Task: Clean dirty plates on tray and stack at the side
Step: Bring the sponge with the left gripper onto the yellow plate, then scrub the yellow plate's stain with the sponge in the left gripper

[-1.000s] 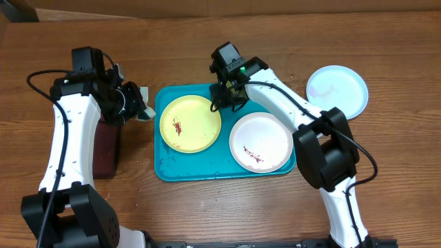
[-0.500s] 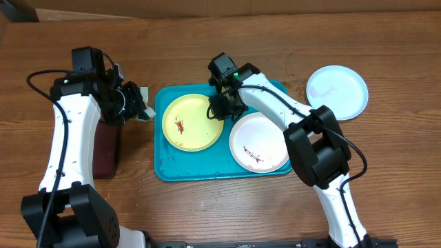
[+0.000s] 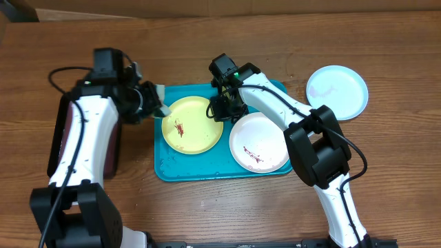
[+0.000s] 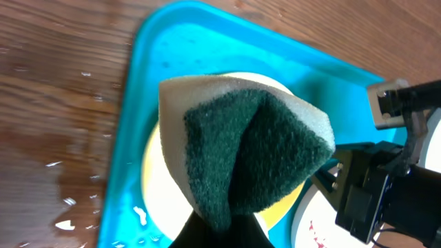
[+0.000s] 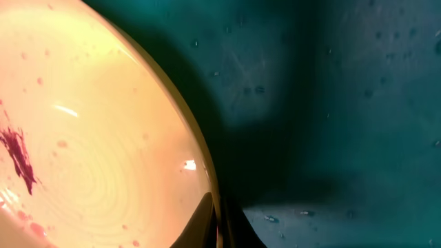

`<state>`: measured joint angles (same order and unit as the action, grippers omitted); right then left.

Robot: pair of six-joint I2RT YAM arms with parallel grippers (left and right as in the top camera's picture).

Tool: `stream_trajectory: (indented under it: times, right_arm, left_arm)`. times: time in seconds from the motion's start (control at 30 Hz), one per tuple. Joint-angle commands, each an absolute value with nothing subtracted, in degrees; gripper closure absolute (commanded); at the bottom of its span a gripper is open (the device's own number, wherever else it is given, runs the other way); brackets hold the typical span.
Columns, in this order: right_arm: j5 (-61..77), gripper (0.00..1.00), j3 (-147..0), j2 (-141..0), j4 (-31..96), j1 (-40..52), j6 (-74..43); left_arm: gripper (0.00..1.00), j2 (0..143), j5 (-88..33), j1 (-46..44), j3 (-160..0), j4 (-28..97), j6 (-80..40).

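Observation:
The turquoise tray (image 3: 207, 169) holds the yellow-green plate (image 3: 196, 134) with a red smear and the white plate (image 3: 272, 138) with a red smear. The pale mint-blue plate (image 3: 337, 91) lies on the table at the right, off the tray. My left gripper (image 3: 155, 103) is shut on a folded green and white sponge (image 4: 248, 148) above the yellow plate's left edge (image 4: 155, 169). My right gripper (image 3: 222, 110) is shut on the yellow plate's right rim (image 5: 207, 172), one finger on each side of it, over the tray floor (image 5: 331, 103).
A black tray with a maroon inside (image 3: 63, 138) lies at the left under my left arm. Water drops lie on the wood left of the turquoise tray (image 4: 69, 207). Wooden table (image 3: 386, 172) all round.
My left arm has swung right, bringing the sponge from left of the tray to over the yellow plate's left edge. My right gripper moved down and closed onto the yellow plate's rim, and the plate shifted a little right.

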<state>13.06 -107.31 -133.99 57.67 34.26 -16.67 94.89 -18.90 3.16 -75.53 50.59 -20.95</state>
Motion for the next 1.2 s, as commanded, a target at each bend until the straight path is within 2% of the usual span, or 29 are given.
stream_trajectory:
  times: [0.0,0.23,0.43,0.63,0.87,1.17]
  right_arm:
    - [13.21,0.96,-107.09,-134.32,58.63,34.52,-18.52]
    - [14.68,0.96,-107.09,-134.32,58.89,34.5,-22.41]
    - [14.68,0.96,-107.09,-134.32,58.85,34.5,-25.82]
    - [14.63,0.96,-107.09,-134.32,58.35,34.41,-25.8]
    - [14.63,0.96,-107.09,-134.32,58.02,34.28,-25.78]
    - [13.02,0.96,-107.09,-134.32,58.35,34.28,-25.76]
  left_arm:
    - [0.96,95.33,-19.31,0.25,-73.25,47.31,-24.58]
    - [0.96,98.67,-16.49,-4.23,-70.37,42.41,-33.82]
    - [0.96,104.64,-16.51,-5.89,-70.37,40.84,-36.14]
    - [0.96,110.45,-17.02,-6.04,-70.37,39.35,-35.31]
    - [0.96,114.72,-17.96,-5.91,-70.37,39.7,-28.67]
    - [0.96,114.96,11.66,-3.7,-70.72,48.88,-28.27]
